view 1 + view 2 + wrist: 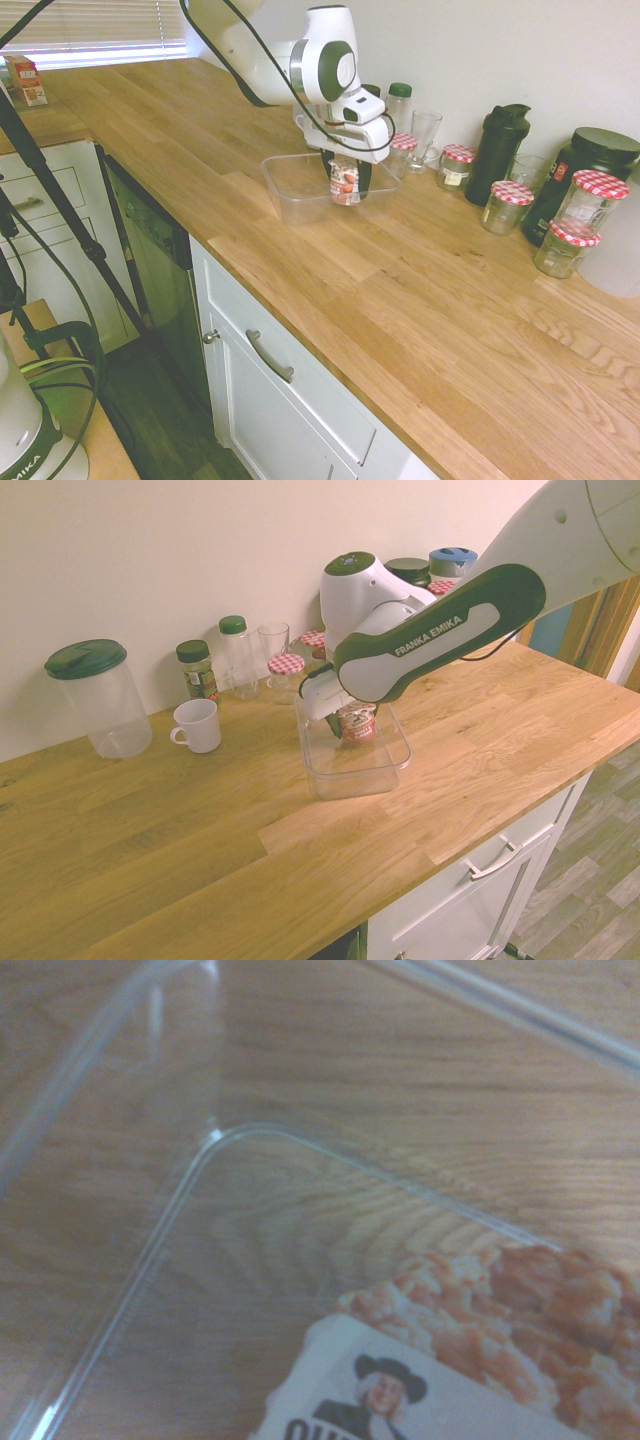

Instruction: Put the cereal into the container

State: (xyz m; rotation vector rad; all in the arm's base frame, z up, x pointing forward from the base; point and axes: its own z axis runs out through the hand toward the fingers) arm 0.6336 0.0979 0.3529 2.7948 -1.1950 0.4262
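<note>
The cereal [345, 184] is pinched by the gripper [347, 176], inside the walls of the container [298, 212], near the worktop's [300, 265] back edge. The putting-in step seems nearly done. Next, the cup should be set down gently and let go.

Arm [440, 635]: reaching over, sloping down toward the wrist
Wrist [330, 62]: hanging above the gripper
Gripper [347, 190]: pointing downward
Fingers [364, 178]: gripping, standing apart from each other
</note>
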